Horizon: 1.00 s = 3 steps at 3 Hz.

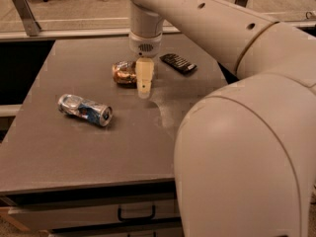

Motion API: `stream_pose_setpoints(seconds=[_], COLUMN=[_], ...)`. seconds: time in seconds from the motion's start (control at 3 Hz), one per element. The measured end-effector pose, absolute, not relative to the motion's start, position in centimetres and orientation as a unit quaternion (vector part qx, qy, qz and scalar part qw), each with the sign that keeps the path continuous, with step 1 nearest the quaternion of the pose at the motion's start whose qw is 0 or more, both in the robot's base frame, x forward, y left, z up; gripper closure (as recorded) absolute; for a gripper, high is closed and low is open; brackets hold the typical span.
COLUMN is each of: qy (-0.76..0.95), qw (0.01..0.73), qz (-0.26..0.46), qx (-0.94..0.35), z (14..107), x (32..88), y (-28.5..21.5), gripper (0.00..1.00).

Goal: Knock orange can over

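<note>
Sitting toward the back middle of the table, the orange can looks squat and wider than it is tall, its mottled gold side turned to the camera, which reads as a can lying on its side or tipped far over and not standing upright (the gripper hides its right edge, so the exact pose is not certain). Just beside it on the right, touching or very nearly so, the gripper hangs straight down from the wrist with its tip close to the tabletop; whether it is open or closed cannot be told from this angle, and it does not seem to be holding anything. On that reading the push itself looks done or all but done, and what is left would be to confirm the can has settled flat and to draw the arm clear of it. Further out, the crushed blue-and-silver can lies on its side well apart to the front left, untouched by the work, and a dark snack bar rests behind and to the right of the gripper.
</note>
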<state>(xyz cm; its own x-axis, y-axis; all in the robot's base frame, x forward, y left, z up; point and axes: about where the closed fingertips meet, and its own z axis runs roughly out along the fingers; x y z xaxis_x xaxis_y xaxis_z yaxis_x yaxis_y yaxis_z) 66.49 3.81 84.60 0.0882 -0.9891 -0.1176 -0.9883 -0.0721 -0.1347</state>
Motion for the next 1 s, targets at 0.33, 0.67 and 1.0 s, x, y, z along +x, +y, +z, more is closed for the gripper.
stream_pose_setpoints(seconds=[0.33, 0.67, 1.0], qy=[0.682, 0.697, 0.71], qw=[0.114, 0.178, 0.27], qz=[0.018, 0.065, 0.108], qx=[-0.722, -0.692, -0.641], z=[85.1, 86.3, 88.5], x=[66.6, 66.3, 66.5], y=[3.8, 3.1, 0.5], gripper=[0.0, 0.0, 0.0])
